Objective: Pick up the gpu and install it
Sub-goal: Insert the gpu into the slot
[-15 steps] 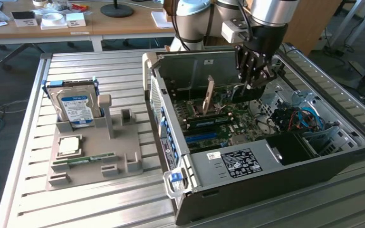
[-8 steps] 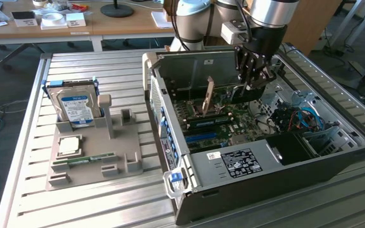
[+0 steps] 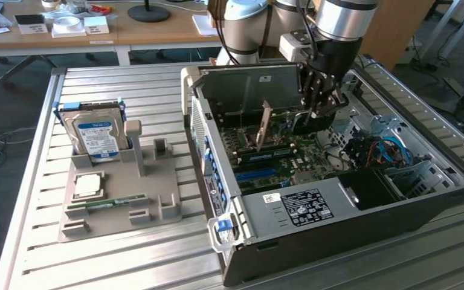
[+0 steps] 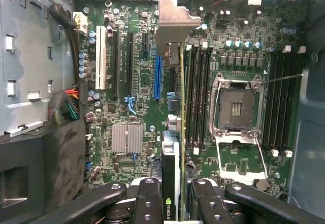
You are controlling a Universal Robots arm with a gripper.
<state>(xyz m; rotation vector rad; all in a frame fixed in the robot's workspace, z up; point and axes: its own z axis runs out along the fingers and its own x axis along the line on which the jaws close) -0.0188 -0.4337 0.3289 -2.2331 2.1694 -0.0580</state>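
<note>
My end effector (image 4: 175, 199) is clamped on the gpu (image 4: 172, 158), held on edge above the motherboard (image 4: 137, 82) inside the case (image 3: 337, 229). It seems light, stiff and fragile, best gripped by its flat faces.

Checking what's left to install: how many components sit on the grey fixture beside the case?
3: the hard drive upright at the far end of the fixture, the CPU flat mid-fixture, the memory stick flat nearer the camera. Uprights may hide more.
</note>
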